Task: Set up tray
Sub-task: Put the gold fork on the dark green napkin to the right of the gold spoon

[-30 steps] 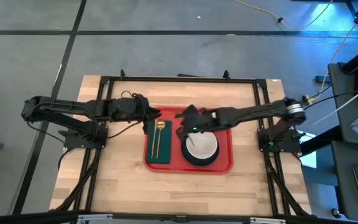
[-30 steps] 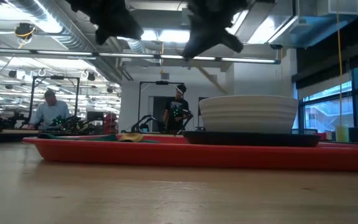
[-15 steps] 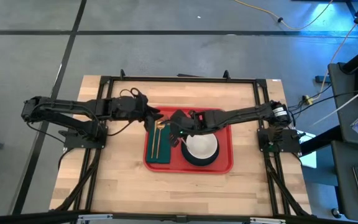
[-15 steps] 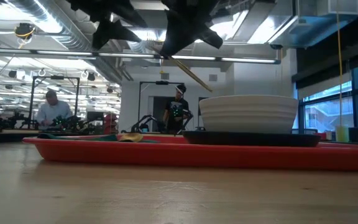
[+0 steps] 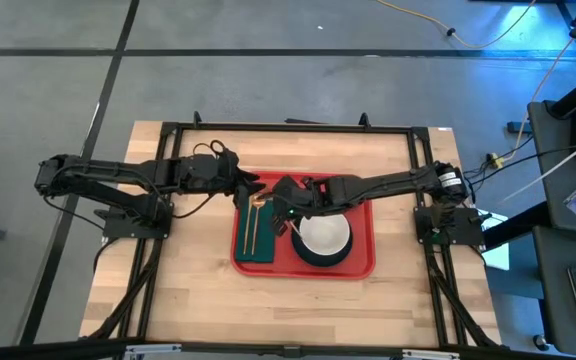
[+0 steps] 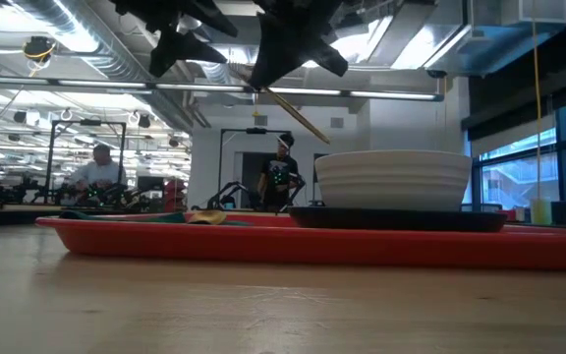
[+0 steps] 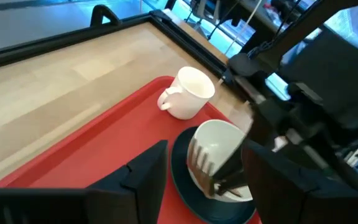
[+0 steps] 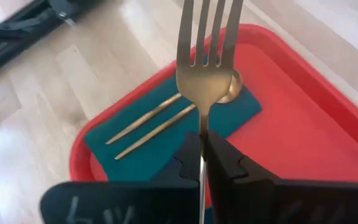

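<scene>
The red tray (image 5: 358,262) lies mid-table, holding a green cloth (image 5: 255,240) with two gold utensils (image 8: 154,121). It also holds a white bowl (image 5: 324,237) on a dark plate and a white cup (image 7: 188,93). Over the cloth's far right corner, my right gripper (image 5: 286,203) is shut on a gold fork (image 8: 207,59). My left gripper (image 5: 252,185) hovers open over the tray's far left corner, just left of the fork. Its fingers (image 7: 145,180) stand apart with nothing between them. My right gripper pinches the fork's handle (image 8: 201,138) between its two fingers, just behind the head. The fingers lie along the fork, and the handle runs back between them. They come from the table's right, slanting down. The fork is lifted clear, its tines pointing ahead over the green cloth.
A black frame (image 5: 288,128) rings the wooden tabletop (image 5: 198,300). Bare wood lies left of, right of and in front of the tray. In the low view, people (image 6: 101,172) stand at benches in the room beyond.
My right gripper has carried the fork toward the table's left, from above the bowl's far side to the green cloth's far right corner, then stopped. My left gripper has stayed in place, rolled about its own axis and opened its fingers.
</scene>
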Motion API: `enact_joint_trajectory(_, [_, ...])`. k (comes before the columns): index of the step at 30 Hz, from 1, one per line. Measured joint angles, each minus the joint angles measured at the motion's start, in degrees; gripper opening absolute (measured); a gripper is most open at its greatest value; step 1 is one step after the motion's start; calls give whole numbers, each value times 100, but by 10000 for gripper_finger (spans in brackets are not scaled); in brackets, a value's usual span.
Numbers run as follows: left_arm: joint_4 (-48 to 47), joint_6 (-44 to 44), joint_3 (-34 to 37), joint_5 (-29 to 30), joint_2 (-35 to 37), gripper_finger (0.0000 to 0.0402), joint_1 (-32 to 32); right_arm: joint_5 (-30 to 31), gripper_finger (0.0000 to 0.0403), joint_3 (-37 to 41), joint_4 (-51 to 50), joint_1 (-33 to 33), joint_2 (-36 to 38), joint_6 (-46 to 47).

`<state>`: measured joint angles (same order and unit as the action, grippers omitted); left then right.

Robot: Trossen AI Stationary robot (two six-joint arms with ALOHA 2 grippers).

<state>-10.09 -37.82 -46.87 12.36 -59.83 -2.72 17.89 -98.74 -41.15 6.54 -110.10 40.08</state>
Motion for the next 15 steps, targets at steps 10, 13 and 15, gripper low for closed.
enact_joint_trajectory(10, [-4,8,-4,90,-132,176,-2,0,8,0,279,-2,0,-160])
enact_joint_trajectory(13, [9,104,-4,195,-130,151,-1,0,9,0,276,0,0,-160])
enact_joint_trajectory(15, [2,178,-4,249,-131,127,0,2,9,0,266,0,0,-158])
